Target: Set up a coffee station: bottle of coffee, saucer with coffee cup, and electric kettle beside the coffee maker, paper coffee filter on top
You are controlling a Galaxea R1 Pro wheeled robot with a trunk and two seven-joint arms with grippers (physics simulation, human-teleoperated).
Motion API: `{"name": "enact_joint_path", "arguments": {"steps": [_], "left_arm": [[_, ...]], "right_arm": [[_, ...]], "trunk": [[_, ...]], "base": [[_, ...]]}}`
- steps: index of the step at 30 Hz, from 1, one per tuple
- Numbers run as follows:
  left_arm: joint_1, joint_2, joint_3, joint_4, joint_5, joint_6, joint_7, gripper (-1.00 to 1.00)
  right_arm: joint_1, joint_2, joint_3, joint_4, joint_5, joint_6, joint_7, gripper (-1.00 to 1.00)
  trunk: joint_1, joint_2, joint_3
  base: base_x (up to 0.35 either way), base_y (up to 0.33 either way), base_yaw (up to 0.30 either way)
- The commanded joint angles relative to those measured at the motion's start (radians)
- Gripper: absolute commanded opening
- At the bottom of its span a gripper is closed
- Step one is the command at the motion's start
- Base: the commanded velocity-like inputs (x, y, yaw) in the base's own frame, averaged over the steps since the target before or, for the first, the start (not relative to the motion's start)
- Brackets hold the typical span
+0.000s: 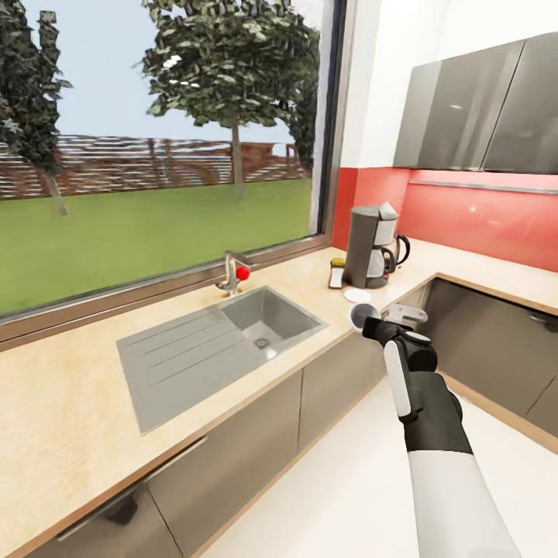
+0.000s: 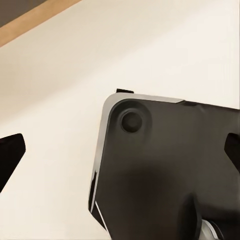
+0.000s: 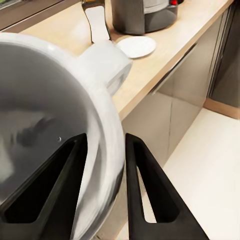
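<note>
The grey coffee maker (image 1: 364, 246) stands in the counter's corner with a white paper filter (image 1: 385, 210) on top. A small bottle of coffee (image 1: 336, 273) stands at its left, and a white saucer (image 1: 357, 295) lies in front of it. A dark curved handle (image 1: 403, 249) shows at the coffee maker's right; whether it is the kettle's I cannot tell. My right gripper (image 1: 372, 321) is shut on the rim of the white coffee cup (image 1: 361, 315), held at the counter's front edge just short of the saucer (image 3: 136, 46). In the left wrist view the left gripper (image 2: 120, 152) is open.
A steel sink (image 1: 217, 345) with a tap (image 1: 231, 273) is set in the counter under the window. Grey wall cabinets (image 1: 480, 108) hang over the red backsplash. The left wrist view looks down on the robot's dark base (image 2: 170, 170) and pale floor (image 2: 60, 110).
</note>
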Motion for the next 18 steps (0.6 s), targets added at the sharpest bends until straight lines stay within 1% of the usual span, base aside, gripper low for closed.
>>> {"name": "enact_joint_path", "arguments": {"steps": [1,18], "left_arm": [[0.0,0.0,0.005,-0.001,0.009,0.0,-0.01,1.0],[0.0,0.0,0.005,-0.001,0.009,0.0,-0.01,1.0]], "right_arm": [[-0.001,0.001,-0.001,-0.001,-0.007,0.003,-0.007,-1.0],[-0.001,0.001,-0.001,-0.002,-0.006,0.003,-0.007,-1.0]], "trunk": [[0.001,-0.002,-0.002],[0.001,-0.002,-0.002]], "base": [[0.24,-0.24,0.0],[0.244,-0.235,0.0]]}}
